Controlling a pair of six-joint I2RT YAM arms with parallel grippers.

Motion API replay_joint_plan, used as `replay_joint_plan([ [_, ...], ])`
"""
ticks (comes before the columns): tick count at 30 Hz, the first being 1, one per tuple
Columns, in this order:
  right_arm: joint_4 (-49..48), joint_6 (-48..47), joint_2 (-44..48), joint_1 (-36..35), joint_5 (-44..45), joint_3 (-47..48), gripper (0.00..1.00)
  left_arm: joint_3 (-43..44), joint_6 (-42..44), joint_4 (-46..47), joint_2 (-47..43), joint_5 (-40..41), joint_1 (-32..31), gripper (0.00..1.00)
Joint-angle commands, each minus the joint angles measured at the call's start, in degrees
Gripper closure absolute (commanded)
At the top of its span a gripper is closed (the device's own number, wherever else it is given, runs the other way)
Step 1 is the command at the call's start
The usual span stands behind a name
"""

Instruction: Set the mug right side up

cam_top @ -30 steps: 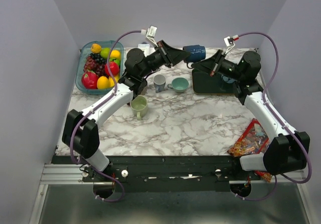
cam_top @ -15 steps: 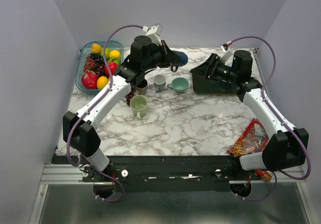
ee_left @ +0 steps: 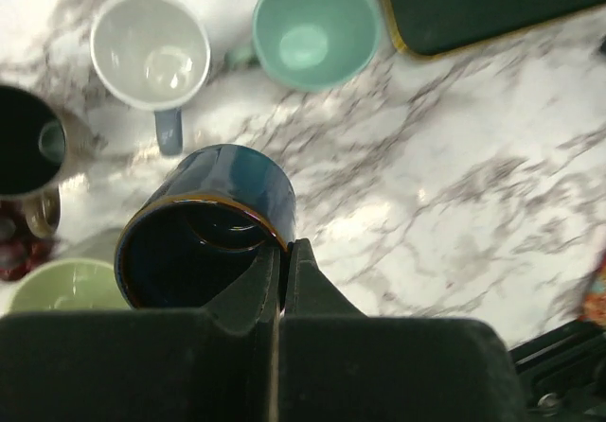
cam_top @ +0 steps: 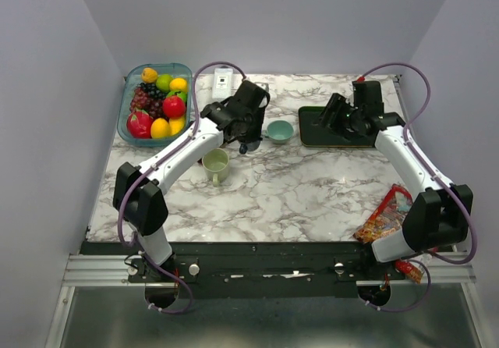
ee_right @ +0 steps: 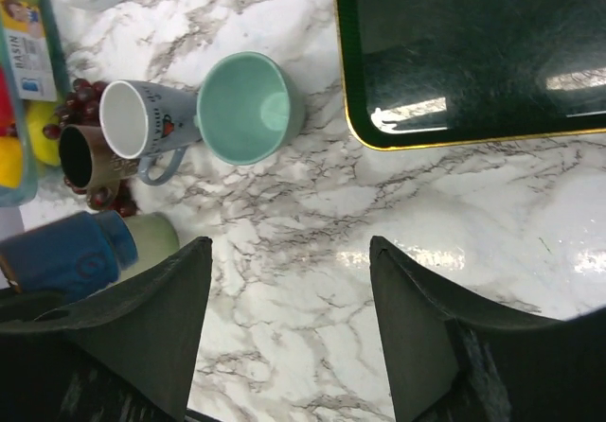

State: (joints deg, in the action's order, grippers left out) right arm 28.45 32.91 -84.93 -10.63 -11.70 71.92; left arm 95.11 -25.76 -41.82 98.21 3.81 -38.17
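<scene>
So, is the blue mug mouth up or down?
Mouth up, somewhat tilted: left wrist view looks into the blue mug, left pincer shut on its rim.

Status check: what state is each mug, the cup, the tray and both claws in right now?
blue mug: mouth up, tilted, rim in left claw
left claw: shut on blue mug
right claw: open, empty
teal cup: upright, empty
grey mug: upright, empty
brown mug: upright
green mug: upright, empty
dark tray: bare
</scene>
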Motion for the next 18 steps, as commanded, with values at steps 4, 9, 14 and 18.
replay_joint_plan([
  [4,4.8,-0.4,-2.3,0.4,4.5,1.9,0.26,-8.3,1.9,-2.4,0.9,6.5,-2.4,1.0],
  [9,5.0,-0.3,-2.6,0.4,4.6,1.6,0.26,-11.6,2.6,1.3,2.8,6.5,-2.8,1.0],
  [14,5.1,-0.5,-2.7,0.5,4.8,1.4,0.26,-15.0,3.9,6.8,3.3,6.0,-3.0,1.0],
  [18,5.3,-0.7,-2.6,0.5,5.1,1.2,0.25,-14.6,5.1,6.8,6.0,7.3,-3.1,1.0],
])
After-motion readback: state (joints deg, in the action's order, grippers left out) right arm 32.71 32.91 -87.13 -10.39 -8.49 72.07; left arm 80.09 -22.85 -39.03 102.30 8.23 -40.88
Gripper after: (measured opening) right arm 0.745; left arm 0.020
